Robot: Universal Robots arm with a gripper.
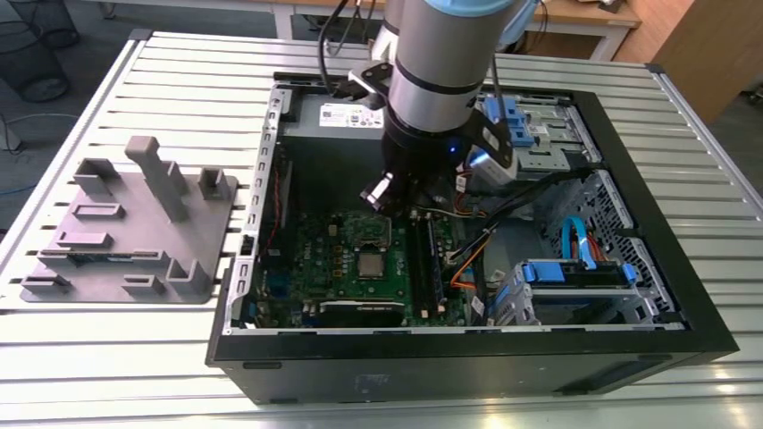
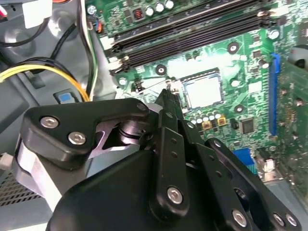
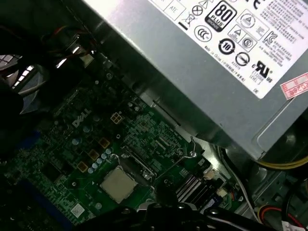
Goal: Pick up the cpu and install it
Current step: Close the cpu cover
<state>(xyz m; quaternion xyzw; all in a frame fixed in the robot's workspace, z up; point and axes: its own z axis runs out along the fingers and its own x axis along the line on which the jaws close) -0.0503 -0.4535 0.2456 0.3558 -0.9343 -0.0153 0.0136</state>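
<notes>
Below the jaws (image 1: 384, 202), clear of them, the small square silver-grey metal cpu (image 1: 372, 264) (image 2: 203, 91) (image 3: 117, 184) lies flat in its socket on the green motherboard (image 1: 346, 259) (inside the open black computer case (image 1: 477, 357) on the slatted metal worktop (image 1: 143, 357)). Jaws' state: closed.

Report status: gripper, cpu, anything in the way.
Gripper above the motherboard, holding nothing visible. Cpu seated in its socket, also seen in both wrist views. Nothing on the cpu.
</notes>
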